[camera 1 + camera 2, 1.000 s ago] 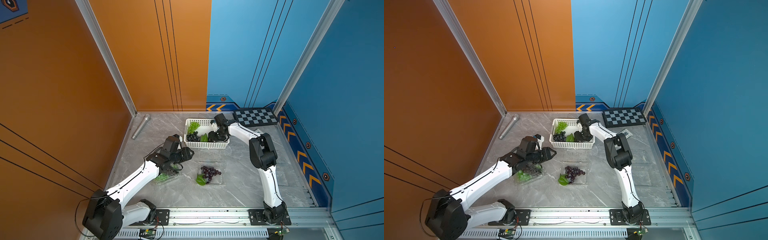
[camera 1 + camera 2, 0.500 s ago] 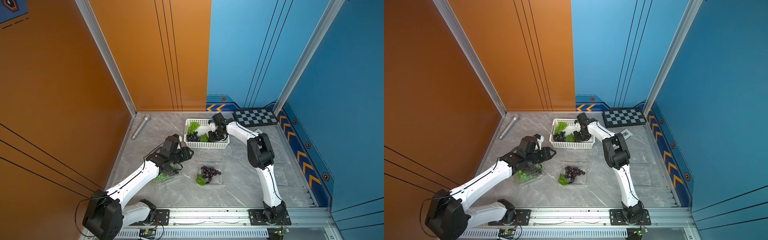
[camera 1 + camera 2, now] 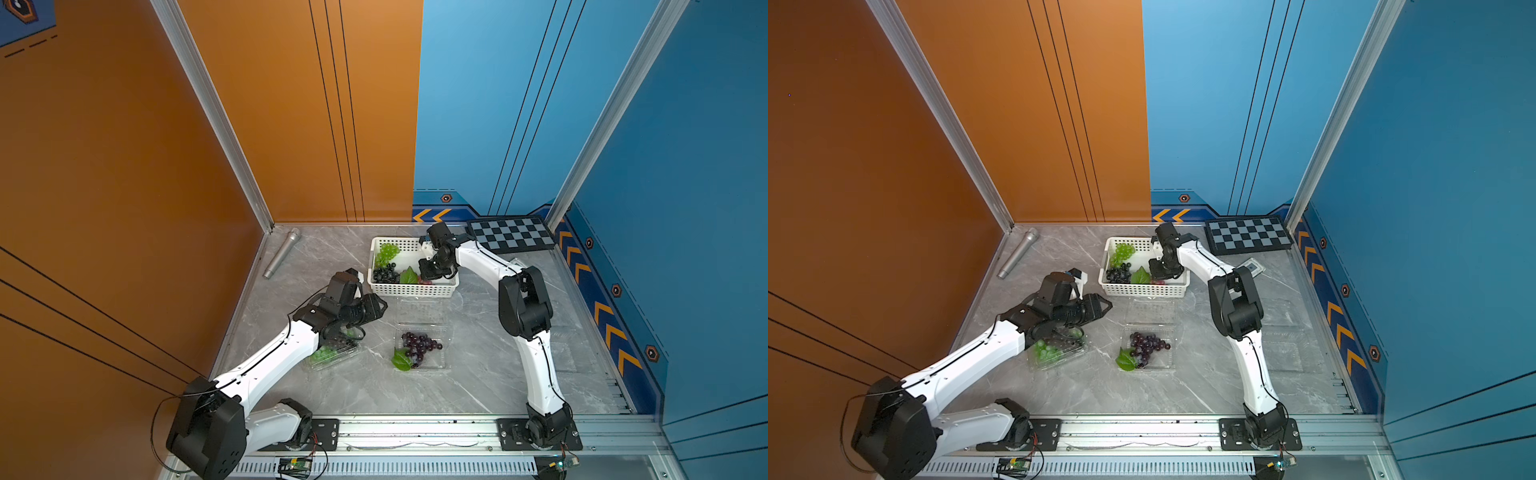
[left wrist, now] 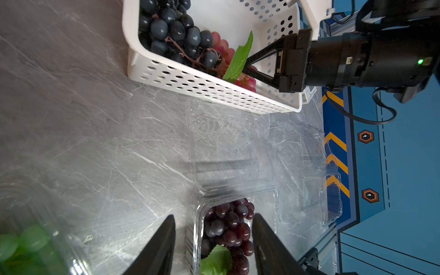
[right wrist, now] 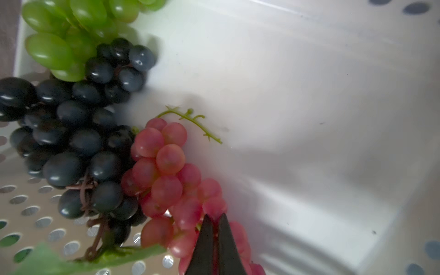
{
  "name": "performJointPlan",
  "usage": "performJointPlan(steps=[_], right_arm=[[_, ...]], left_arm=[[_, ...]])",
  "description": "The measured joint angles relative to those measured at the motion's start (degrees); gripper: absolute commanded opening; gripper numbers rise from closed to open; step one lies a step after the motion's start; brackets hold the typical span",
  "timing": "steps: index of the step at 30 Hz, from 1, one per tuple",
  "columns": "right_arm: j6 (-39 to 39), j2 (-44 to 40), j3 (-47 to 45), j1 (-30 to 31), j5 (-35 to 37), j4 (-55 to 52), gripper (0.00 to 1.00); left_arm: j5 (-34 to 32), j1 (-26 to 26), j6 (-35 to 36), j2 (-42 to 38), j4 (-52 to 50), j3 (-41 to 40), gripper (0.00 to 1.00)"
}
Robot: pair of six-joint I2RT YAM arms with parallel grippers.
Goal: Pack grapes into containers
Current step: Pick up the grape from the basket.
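Both shown: right gripper [image 5: 215,216] clenched among glossy pink grapes [image 5: 170,159] (perforated basket [image 4: 190,81]), left gripper [image 4: 213,216] parted, empty.

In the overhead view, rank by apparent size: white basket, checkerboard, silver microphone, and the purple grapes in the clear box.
In a top view, largest first:
1. white basket
2. checkerboard
3. silver microphone and purple grapes, unranked: the microphone is longer but much thinner.
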Motion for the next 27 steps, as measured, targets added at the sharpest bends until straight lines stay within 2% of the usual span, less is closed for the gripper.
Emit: performJointPlan(steps=[13, 27], right_arm=[[0.0, -11.2, -2.5, -0.3, 4.4, 0.4, 0.00], [0.0, -19.6, -5.8, -0.3, 5.4, 2.2, 0.00]], left_arm=[[0.0, 0.0, 0.0, 0.0, 0.0, 0.0, 0.53], [0.0, 0.0, -0.2, -0.2, 0.0, 0.0, 0.53]])
